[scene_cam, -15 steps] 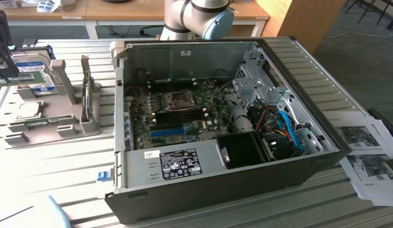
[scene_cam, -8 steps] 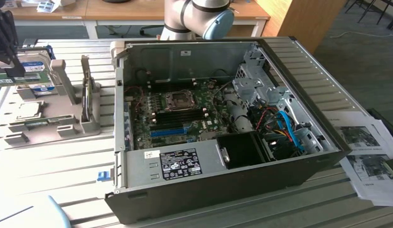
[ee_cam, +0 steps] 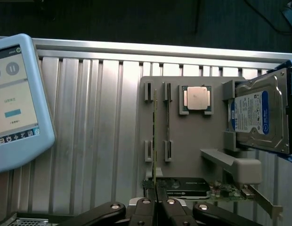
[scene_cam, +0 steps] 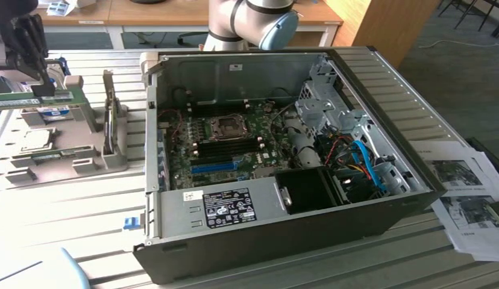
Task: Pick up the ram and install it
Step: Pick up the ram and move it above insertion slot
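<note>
Wrist view shows gripper (ee_cam: 156, 187) pinching ram (ee_cam: 155, 141) edge-on; exterior, its green face.

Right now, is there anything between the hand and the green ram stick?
Nothing. In the wrist view the hand is shut on the ram, pinching the stick directly.

Silver-grey arm (scene_cam: 233, 24) with pale blue joint cap (scene_cam: 278, 31); black hand (ee_cam: 156, 188), seemingly silver-headed screws (ee_cam: 117, 206).

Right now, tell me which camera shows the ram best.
The exterior view: the ram shows its long green face, at the exterior view's left edge. In the wrist view it is edge-on, a thin line running out from the shut jaws.
</note>
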{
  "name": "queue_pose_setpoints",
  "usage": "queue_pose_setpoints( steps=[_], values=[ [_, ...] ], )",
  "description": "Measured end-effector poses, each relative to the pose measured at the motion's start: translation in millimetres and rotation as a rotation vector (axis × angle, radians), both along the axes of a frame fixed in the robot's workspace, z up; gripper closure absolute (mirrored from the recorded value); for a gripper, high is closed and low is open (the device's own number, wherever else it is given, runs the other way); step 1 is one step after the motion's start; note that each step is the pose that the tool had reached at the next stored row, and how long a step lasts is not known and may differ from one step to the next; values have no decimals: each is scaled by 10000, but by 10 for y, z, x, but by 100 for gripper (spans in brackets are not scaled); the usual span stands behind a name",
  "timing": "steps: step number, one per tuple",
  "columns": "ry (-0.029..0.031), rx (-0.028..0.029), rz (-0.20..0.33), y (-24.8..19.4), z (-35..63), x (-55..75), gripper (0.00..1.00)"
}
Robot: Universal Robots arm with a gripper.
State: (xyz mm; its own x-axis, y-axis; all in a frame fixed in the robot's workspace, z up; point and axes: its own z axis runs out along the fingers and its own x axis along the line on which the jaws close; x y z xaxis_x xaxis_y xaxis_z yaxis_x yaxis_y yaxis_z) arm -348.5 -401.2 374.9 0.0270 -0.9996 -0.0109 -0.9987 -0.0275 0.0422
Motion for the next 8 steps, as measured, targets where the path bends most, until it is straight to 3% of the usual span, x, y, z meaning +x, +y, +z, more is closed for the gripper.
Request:
queue_pose_setpoints(
  steps=[8],
  values=[
    [0, 0, -1, 0, 40, 1, 89]
  ],
)
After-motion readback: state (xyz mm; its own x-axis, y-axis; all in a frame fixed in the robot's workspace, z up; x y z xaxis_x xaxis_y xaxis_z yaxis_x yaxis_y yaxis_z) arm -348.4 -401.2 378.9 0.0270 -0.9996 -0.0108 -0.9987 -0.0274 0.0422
